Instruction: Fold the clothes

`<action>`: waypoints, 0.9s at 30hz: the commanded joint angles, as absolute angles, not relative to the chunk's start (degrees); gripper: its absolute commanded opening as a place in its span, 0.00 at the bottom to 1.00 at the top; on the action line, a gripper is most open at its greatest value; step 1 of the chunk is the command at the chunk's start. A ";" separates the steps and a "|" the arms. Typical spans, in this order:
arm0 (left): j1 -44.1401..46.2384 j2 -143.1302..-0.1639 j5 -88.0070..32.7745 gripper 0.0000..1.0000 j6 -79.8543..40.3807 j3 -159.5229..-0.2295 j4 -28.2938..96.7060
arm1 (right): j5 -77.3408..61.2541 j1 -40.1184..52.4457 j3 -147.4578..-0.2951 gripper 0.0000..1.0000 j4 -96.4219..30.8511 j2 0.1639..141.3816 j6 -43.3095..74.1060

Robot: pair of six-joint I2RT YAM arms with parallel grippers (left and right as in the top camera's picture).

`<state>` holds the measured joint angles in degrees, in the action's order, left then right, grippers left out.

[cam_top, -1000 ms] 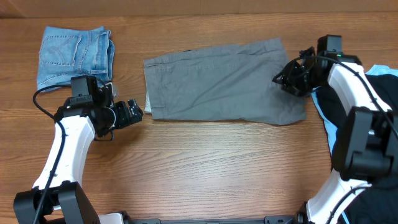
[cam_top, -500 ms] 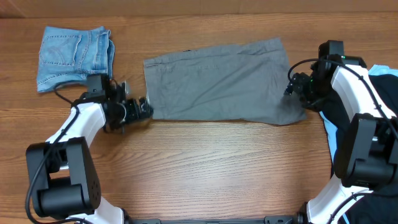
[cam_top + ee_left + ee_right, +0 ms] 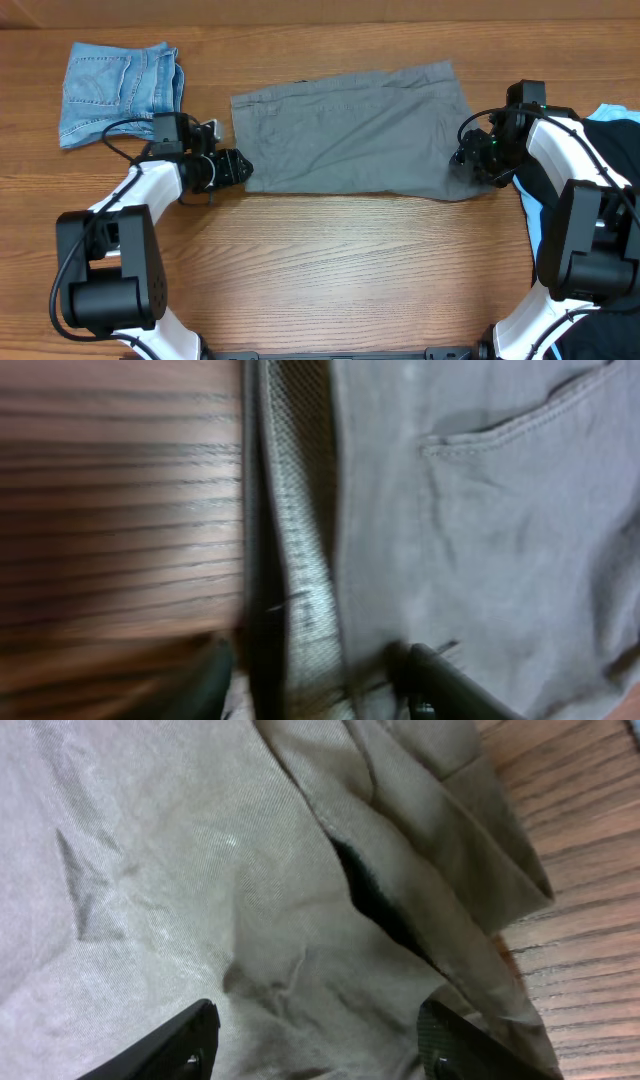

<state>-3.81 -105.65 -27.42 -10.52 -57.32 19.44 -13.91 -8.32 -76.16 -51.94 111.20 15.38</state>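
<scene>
Grey shorts (image 3: 350, 130) lie flat across the middle of the table, waistband to the left. My left gripper (image 3: 240, 168) is at the waistband's near-left corner. In the blurred left wrist view its fingers (image 3: 450, 685) stand apart, straddling the waistband edge (image 3: 300, 560) without clamping it. My right gripper (image 3: 466, 160) is over the shorts' right edge. In the right wrist view its fingers (image 3: 190, 1040) are wide apart above the wrinkled cloth (image 3: 200, 870) beside a dark leg opening (image 3: 375, 905).
Folded blue jeans (image 3: 120, 85) sit at the far left. A heap of blue and black clothes (image 3: 615, 140) lies at the right edge behind my right arm. Bare wood table (image 3: 350, 270) runs along the front.
My left gripper slid right to the shorts' waistband corner and its jaws narrowed. My right gripper shifted down onto the shorts' right edge.
</scene>
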 commanded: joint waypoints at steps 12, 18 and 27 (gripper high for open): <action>-10.07 -107.09 -17.12 0.04 -4.47 -60.80 34.20 | -15.25 -9.23 -75.85 0.67 -58.41 110.91 11.22; -12.97 -105.38 -17.65 0.04 -2.31 -66.02 40.10 | -23.66 -5.78 -75.20 0.71 -61.60 110.91 2.72; -12.84 -104.86 -16.99 0.04 -1.17 -69.10 45.06 | -15.99 -1.26 -68.36 0.04 -61.06 110.76 6.85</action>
<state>-13.10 -106.61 -18.15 -2.96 -67.96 44.12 -23.14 -1.28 -69.17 -59.72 111.18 4.14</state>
